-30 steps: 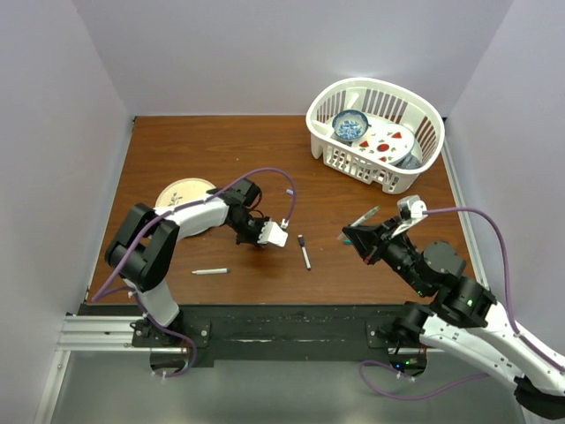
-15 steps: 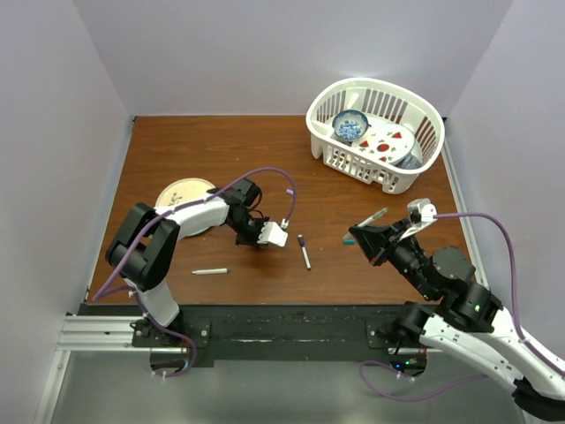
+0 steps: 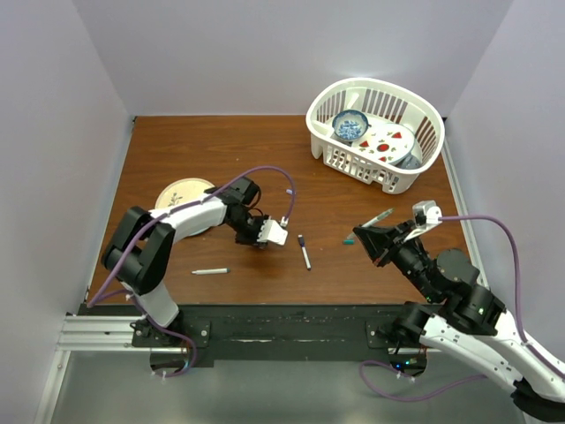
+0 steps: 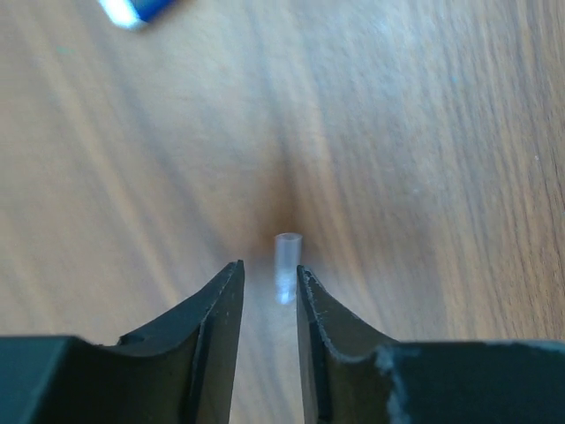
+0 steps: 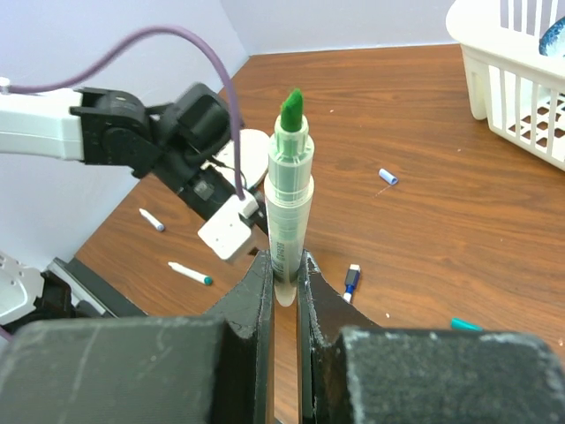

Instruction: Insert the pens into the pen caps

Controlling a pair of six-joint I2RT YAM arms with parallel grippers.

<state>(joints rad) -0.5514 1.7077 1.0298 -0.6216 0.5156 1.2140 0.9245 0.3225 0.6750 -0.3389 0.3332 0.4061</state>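
Note:
My right gripper (image 5: 282, 265) is shut on a white pen with a green tip (image 5: 290, 194) and holds it above the table, at the right in the top view (image 3: 366, 237). A teal cap (image 3: 348, 238) lies just left of it. My left gripper (image 4: 269, 274) is low over the table with its jaws a narrow gap apart. A tiny translucent grey cap (image 4: 287, 263) lies at their tips, untouched on its left side. A blue cap (image 4: 141, 9) lies beyond. A dark-capped pen (image 3: 305, 253) and a white pen (image 3: 210, 271) lie on the table.
A white basket (image 3: 415, 177) with dishes stands at the back right. A round plate (image 3: 181, 193) lies under my left arm. The right wrist view shows two loose white pens (image 5: 152, 220) (image 5: 190, 273) and a lavender cap (image 5: 387, 177).
My right gripper has moved only slightly to the right with the green-tipped pen. My left gripper has hardly moved.

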